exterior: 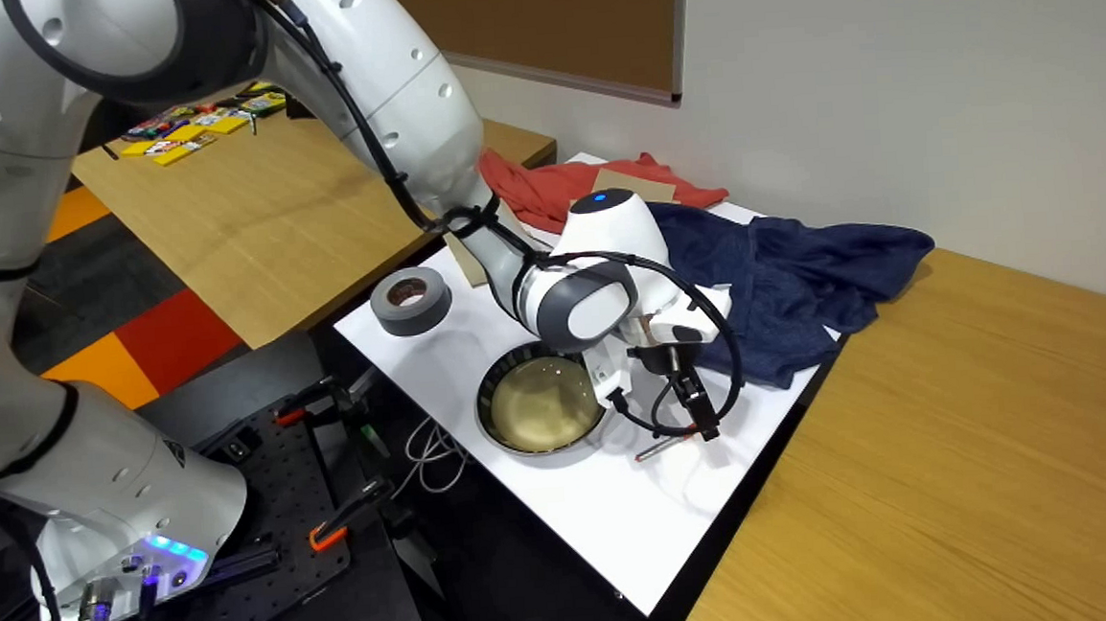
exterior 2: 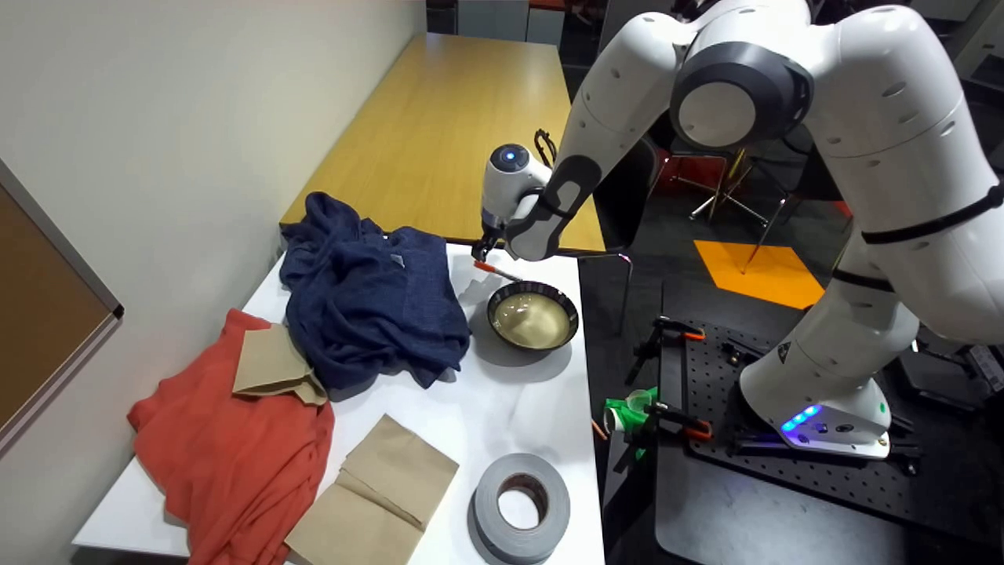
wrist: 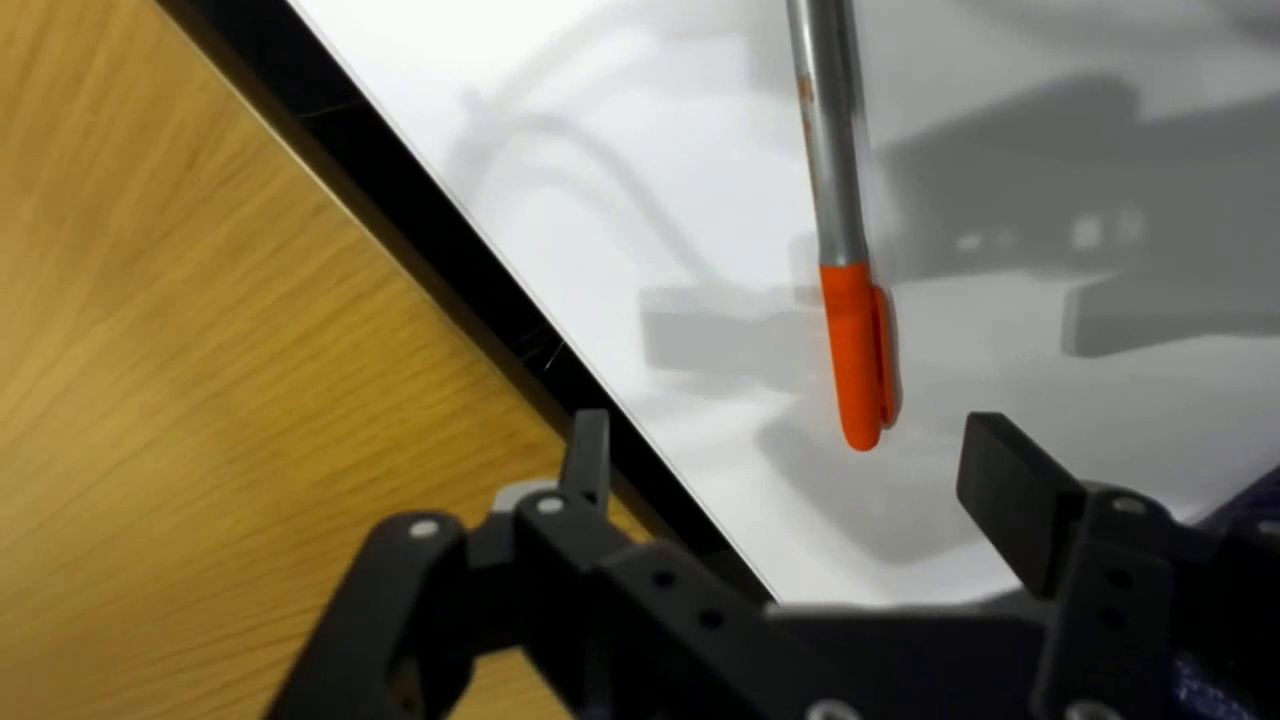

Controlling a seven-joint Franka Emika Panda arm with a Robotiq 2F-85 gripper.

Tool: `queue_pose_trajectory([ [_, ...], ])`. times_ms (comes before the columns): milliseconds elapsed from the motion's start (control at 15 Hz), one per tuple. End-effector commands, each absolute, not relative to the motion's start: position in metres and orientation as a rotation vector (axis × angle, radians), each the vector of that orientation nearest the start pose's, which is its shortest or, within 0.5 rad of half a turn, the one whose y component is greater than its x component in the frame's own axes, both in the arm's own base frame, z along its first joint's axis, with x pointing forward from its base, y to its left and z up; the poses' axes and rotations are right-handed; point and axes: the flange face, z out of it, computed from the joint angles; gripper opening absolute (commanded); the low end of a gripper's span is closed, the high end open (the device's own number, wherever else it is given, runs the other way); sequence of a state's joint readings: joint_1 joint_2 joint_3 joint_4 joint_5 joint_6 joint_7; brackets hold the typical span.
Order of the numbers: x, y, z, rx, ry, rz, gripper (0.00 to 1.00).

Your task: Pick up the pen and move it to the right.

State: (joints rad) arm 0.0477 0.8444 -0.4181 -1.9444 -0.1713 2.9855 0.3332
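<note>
While the fingers (wrist: 1015,500) stand apart above the white counter (exterior 2: 502,400), the pen (wrist: 840,225) lies ungripped on it, near the bowl (exterior 2: 533,315), its orange end nearest the fingers. The step in hand appears to be the retreat after releasing the pen. The next move likely calls for withdrawing clear of the pen, already moved and let go.
</note>
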Motion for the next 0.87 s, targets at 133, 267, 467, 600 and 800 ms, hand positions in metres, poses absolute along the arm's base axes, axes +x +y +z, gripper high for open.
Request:
queue_pose_trajectory([
  [133, 0.583, -0.203, 0.133, -3.408, 0.62, -0.504, 1.0],
  [267, 0.584, -0.202, 0.141, -3.412, 0.62, -0.527, 1.0],
  [467, 0.582, -0.2, 0.151, -3.414, 0.623, -0.559, 1.0],
  [600, 0.591, -0.203, 0.14, -3.431, 0.611, -0.531, 1.0],
  [800, 0.59, -0.203, 0.138, -3.434, 0.609, -0.526, 1.0],
])
